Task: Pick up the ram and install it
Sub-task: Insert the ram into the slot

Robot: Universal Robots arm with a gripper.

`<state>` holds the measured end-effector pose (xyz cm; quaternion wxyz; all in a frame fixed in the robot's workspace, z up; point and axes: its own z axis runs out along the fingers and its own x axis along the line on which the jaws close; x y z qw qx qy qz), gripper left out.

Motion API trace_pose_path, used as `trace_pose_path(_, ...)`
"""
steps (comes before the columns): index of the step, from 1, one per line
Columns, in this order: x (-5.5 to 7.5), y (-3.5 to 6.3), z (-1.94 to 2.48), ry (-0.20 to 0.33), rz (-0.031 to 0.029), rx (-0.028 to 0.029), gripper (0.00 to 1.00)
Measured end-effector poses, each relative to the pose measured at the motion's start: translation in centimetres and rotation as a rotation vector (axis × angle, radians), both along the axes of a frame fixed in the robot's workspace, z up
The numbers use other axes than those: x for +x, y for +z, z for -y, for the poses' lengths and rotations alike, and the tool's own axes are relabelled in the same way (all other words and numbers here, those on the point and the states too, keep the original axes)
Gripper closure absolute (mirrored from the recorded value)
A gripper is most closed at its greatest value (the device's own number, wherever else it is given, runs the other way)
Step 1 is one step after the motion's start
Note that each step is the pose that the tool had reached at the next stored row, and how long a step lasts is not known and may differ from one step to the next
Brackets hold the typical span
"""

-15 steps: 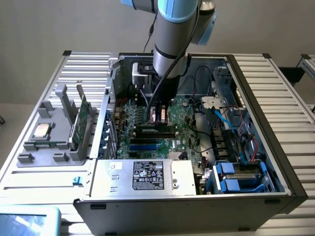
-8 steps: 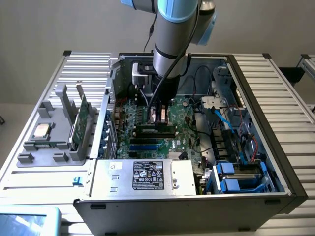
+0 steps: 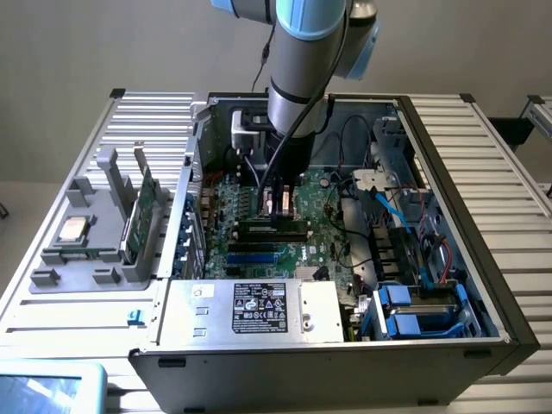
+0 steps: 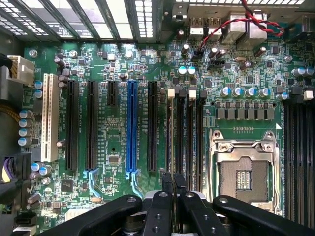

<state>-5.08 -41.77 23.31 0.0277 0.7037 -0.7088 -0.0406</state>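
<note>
From the exterior view, the arm (image 3: 297,78) drops in from the top centre of the frame into the open computer case (image 3: 483,285), which sits on a slatted table (image 3: 509,147); the gripper (image 3: 280,207) is low over the motherboard (image 3: 319,194) at mid-frame. The ram (image 3: 272,228) lies lengthwise along the black memory slots, right under the fingertips; whether it is pinched or merely touched, I cannot tell. Lower centre, the silver power supply (image 3: 259,310) fills the near side of the case. At the exterior view's left a grey holder (image 3: 86,259) carries a second green board (image 3: 142,216) standing on edge, with a square processor chip (image 3: 73,229) beside it.

From the wrist view, the two black fingers (image 4: 167,184) are drawn almost together with only a sliver between them; they point at the memory slots (image 4: 189,137). A blue expansion slot (image 4: 132,128) and a white slot (image 4: 48,118) lie to one side of these; the empty processor socket (image 4: 243,172) lies to the other.
</note>
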Motion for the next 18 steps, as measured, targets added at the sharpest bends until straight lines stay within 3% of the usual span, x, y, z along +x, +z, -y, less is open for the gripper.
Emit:
trace_pose_path(10, 0.00, -0.05, 0.00, -0.005, 0.0000, 0.0001, 0.89)
trace_pose_path(12, 0.00, -0.58, 0.00, -0.005, 0.0000, -0.0001, 0.89)
trace_pose_path(18, 0.00, -0.71, 0.00, -0.005, 0.0004, 0.0001, 0.89)
